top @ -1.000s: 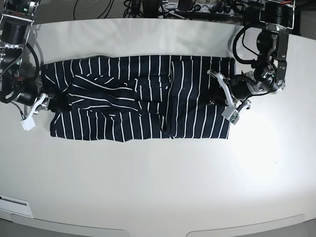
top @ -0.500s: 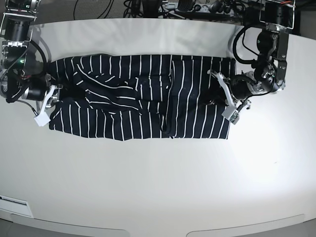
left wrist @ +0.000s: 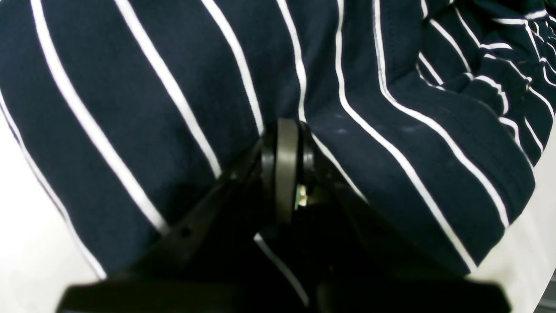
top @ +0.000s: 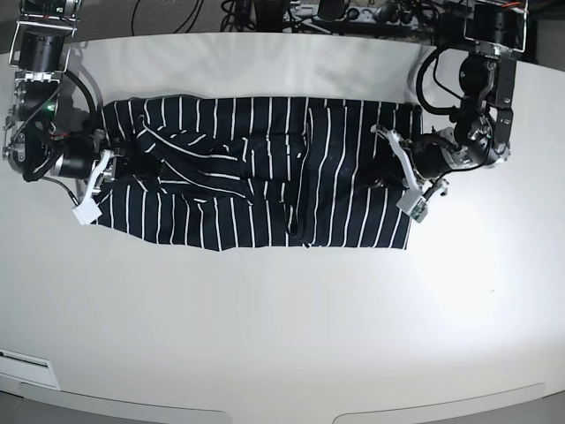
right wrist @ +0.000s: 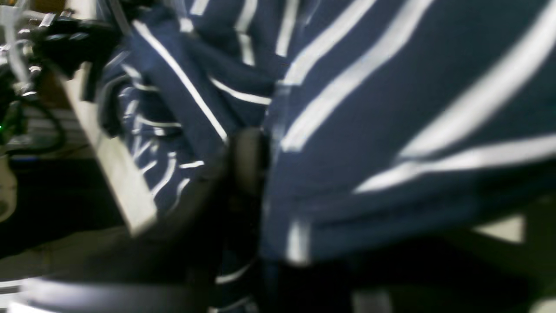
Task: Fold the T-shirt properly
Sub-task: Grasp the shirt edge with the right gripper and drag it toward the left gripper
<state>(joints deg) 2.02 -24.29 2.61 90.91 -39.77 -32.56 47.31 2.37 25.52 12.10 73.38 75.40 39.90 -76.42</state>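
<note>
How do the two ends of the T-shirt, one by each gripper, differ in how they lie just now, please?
By the left gripper, the T-shirt lies flat, stripes straight and edges squared. By the right gripper it is bunched and creased, stripes bent. The left gripper's jaws are shut; the right's are hidden in cloth. Both ends are held up off the table.

Striped T-shirt [top: 265, 172] spread over white table [top: 282, 327], arms at both ends.
</note>
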